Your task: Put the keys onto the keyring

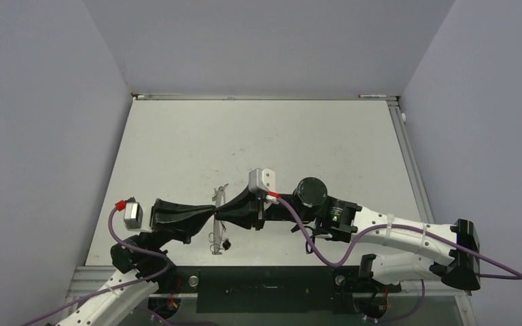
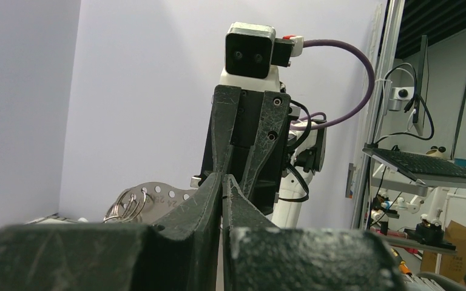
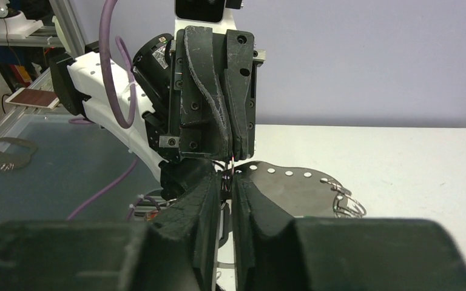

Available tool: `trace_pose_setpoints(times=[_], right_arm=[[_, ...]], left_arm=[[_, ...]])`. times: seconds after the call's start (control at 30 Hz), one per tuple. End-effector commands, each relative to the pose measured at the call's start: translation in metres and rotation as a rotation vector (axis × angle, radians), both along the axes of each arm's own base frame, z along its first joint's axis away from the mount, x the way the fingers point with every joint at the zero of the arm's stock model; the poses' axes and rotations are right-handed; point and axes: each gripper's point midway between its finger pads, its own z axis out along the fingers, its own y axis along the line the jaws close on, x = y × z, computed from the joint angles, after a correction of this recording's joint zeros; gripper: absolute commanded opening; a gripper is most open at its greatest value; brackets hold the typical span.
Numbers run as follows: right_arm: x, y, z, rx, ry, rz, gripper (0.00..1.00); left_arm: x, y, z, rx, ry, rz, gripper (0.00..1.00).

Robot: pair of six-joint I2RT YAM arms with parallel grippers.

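Observation:
My two grippers meet tip to tip above the table's near middle. The keyring is a flat silvery plate (image 3: pixel 291 185) with a row of holes and wire rings (image 3: pixel 346 203) at its far end. It stands off the table, also seen as the plate (image 2: pixel 151 195) behind my left fingers. My left gripper (image 2: pixel 222 177) is shut, its tips (image 3: pixel 233 159) at the plate's near edge. My right gripper (image 3: pixel 227 179) faces it, jaws a narrow slit apart around something thin and dark. I cannot make out the keys.
Small silvery and black bits (image 1: pixel 219 243) hang above the white table (image 1: pixel 279 136) at the grippers' tips. A second holed plate with rings (image 3: pixel 3 151) lies on the dark surface beside the left arm's base. Purple cables (image 1: pixel 312 244) trail from both wrists.

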Motion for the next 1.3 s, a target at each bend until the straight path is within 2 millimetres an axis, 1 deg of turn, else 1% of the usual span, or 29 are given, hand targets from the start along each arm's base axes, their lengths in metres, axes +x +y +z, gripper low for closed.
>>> trace_pose_setpoints(times=[0.0,0.03,0.07,0.23,0.3,0.33,0.37,0.4,0.47,0.5,0.53,0.6,0.67,0.73,0.77,0.8,0.9,1.07,1.17,1.27], right_arm=[[-0.003,0.0,0.029,0.099,-0.027,0.03,0.09],[-0.003,0.001,0.029,0.096,-0.027,0.029,0.06],[-0.002,0.001,0.028,0.089,-0.029,0.026,0.05],[0.008,0.004,0.022,0.029,-0.061,-0.016,0.05],[0.014,0.004,0.024,-0.006,-0.073,-0.048,0.05],[0.018,0.003,0.024,-0.026,-0.083,-0.067,0.05],[0.021,0.002,0.023,-0.05,-0.087,-0.083,0.05],[0.024,0.0,0.024,-0.064,-0.091,-0.1,0.05],[0.029,-0.003,0.026,-0.09,-0.095,-0.132,0.05],[0.031,-0.005,0.026,-0.102,-0.095,-0.147,0.05],[0.034,-0.006,0.025,-0.115,-0.095,-0.164,0.05],[0.04,-0.008,0.017,-0.158,-0.088,-0.202,0.05],[0.048,-0.009,0.014,-0.187,-0.083,-0.247,0.05],[0.058,-0.012,0.014,-0.206,-0.073,-0.31,0.05],[0.062,-0.013,0.014,-0.212,-0.064,-0.333,0.05],[0.065,-0.014,0.014,-0.223,-0.059,-0.353,0.05],[0.07,-0.016,0.016,-0.245,-0.046,-0.397,0.05],[0.07,-0.017,0.017,-0.273,-0.038,-0.414,0.05],[0.069,-0.02,0.023,-0.268,-0.032,-0.42,0.05],[0.068,-0.021,0.027,-0.261,-0.027,-0.422,0.05]], left_arm=[[-0.004,0.009,0.013,-0.058,-0.031,0.013,0.0],[-0.004,0.009,0.014,-0.059,-0.031,0.014,0.0],[-0.004,0.009,0.014,-0.059,-0.03,0.013,0.0],[-0.005,0.007,0.014,-0.04,-0.037,0.009,0.0],[-0.004,0.004,0.015,-0.005,-0.033,0.021,0.0],[0.0,0.002,0.012,0.023,-0.022,0.039,0.01],[0.004,0.0,0.008,0.052,-0.009,0.054,0.08],[0.008,-0.001,0.002,0.082,0.01,0.074,0.18],[0.012,0.001,-0.002,0.103,0.026,0.111,0.42],[0.015,0.003,-0.003,0.107,0.036,0.135,0.53],[0.017,0.004,-0.004,0.111,0.047,0.148,0.6],[0.019,0.007,-0.001,0.125,0.062,0.177,0.7],[0.02,0.009,0.001,0.167,0.062,0.203,0.76],[0.019,0.01,0.0,0.225,0.054,0.235,0.83],[0.02,0.011,-0.001,0.257,0.047,0.254,0.89],[0.02,0.011,-0.003,0.293,0.038,0.271,0.92],[0.027,0.011,-0.015,0.401,0.016,0.323,0.93],[0.042,0.004,-0.036,0.523,0.017,0.362,0.93],[0.048,-0.001,-0.045,0.555,0.024,0.358,0.9],[0.048,-0.009,-0.05,0.567,0.025,0.314,0.86]])
